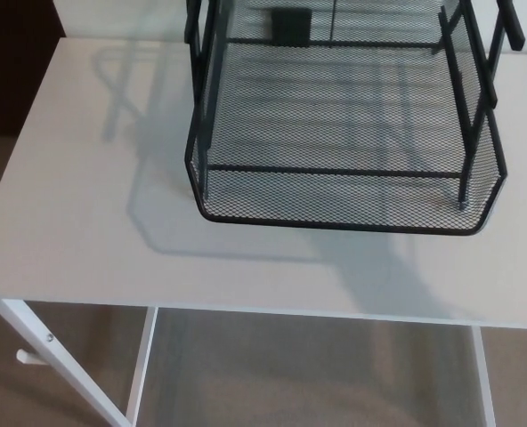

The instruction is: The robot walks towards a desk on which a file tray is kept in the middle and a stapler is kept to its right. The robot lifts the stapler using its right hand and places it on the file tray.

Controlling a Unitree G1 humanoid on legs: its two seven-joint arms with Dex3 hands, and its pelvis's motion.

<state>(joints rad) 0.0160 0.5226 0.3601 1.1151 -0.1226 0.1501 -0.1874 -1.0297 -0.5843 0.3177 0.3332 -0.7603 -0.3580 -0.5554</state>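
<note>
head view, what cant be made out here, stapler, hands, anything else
1. Stapler: the head view shows none for certain; the desk to the right of the file tray is cut off by the picture's right edge.
2. Dark block at the tray's back: behind mesh, near the top edge, too blurred to identify.
3. Tray's upper tiers: cut off by the top edge.
4. Both hands: out of frame.

No legible text, label or number on the file tray (335, 224) or the desk (77, 222).

Black mesh file tray (344, 209); white desk (77, 240); black stapler (290, 25); beige carpet (317, 374).
</note>
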